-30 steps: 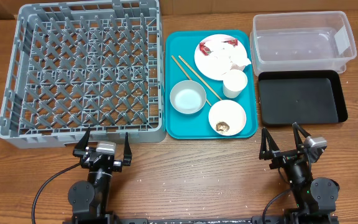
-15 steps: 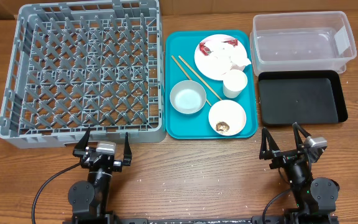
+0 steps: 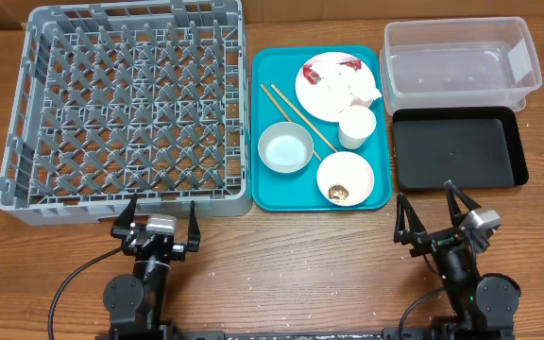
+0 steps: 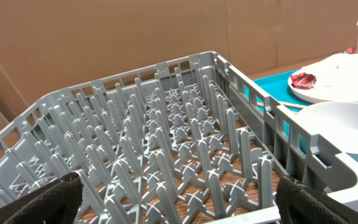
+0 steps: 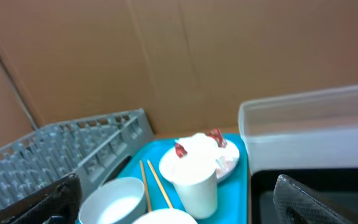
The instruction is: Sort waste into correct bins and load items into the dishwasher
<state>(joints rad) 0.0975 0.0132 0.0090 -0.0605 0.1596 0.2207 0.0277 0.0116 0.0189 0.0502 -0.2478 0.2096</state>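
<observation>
Overhead, the left gripper (image 3: 161,202), fingers spread and empty, waits at the near wall of the large grey lattice dish rack (image 3: 135,13). To its right the flat teal tray (image 3: 277,76) carries the round pale pink plate (image 3: 327,94) with the crumpled white napkin (image 3: 362,91), and the thin wooden chopsticks (image 3: 291,109) slant far-left to near-right. The right gripper (image 3: 424,193), also spread and empty, is nearer the plate, which lies ahead-left of it, with the shallow black tray (image 3: 456,151) and clear plastic tub (image 3: 390,57) straight ahead; only this gripper has shifted slightly.
</observation>
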